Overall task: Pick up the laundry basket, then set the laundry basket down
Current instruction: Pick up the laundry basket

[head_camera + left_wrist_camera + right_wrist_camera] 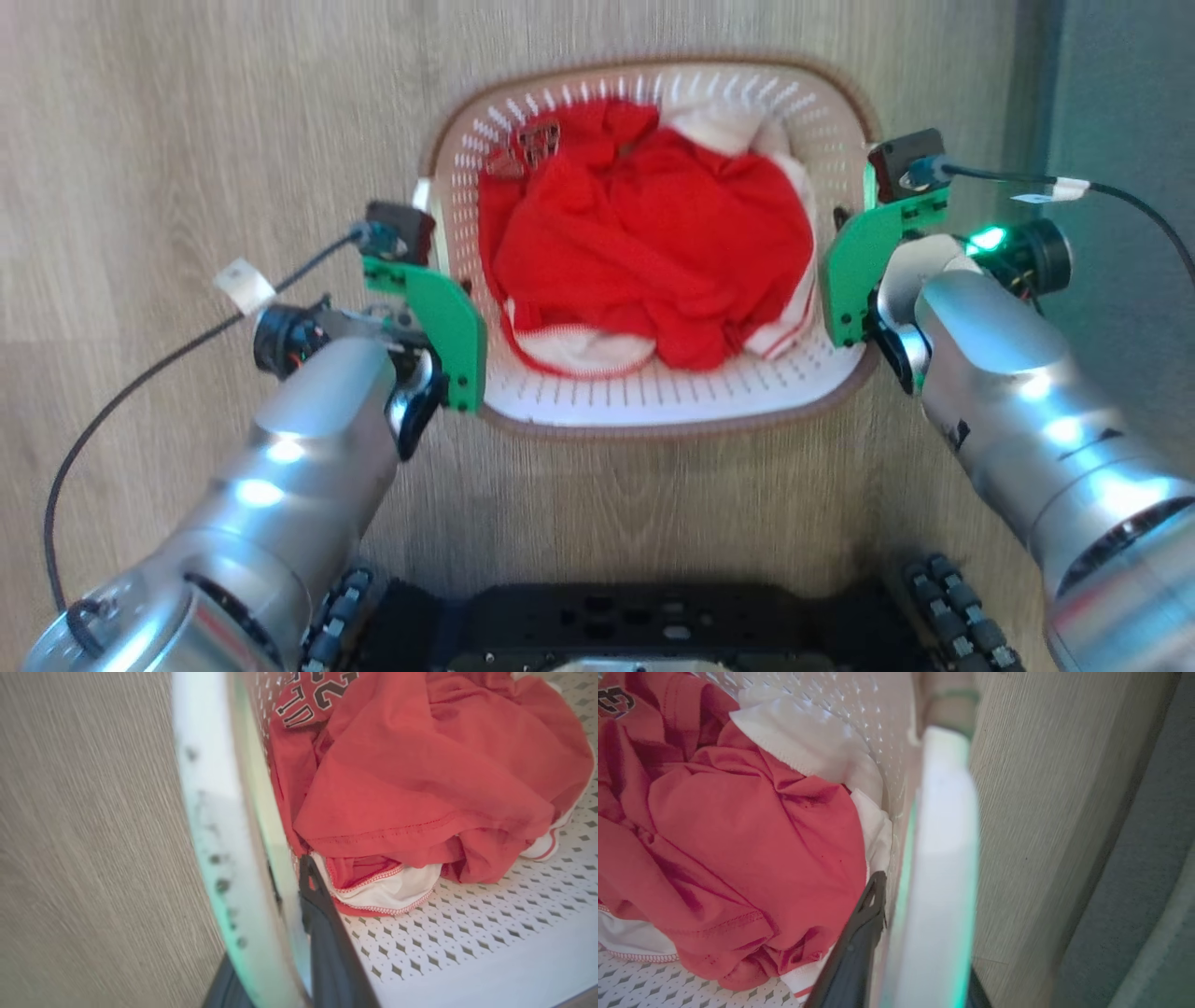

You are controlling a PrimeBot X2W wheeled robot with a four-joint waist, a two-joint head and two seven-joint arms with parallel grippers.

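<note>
Grip step looks done, lift pending. Left gripper (275, 933) and right gripper (920, 952) each straddle a side wall of the laundry basket (653, 401), one finger inside and one outside, pinched shut on the rim. It's on the wood floor (187, 140) just ahead of our base (653, 616), with a red shirt (644, 233) inside; we can't tell if it's airborne. Next we raise both arms level and in sync.

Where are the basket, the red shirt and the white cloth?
basket (653, 399): head view, near white wall.
red shirt (644, 243): head view, middle of the cloth.
white cloth (803, 742): right wrist view, its upper fold.
</note>
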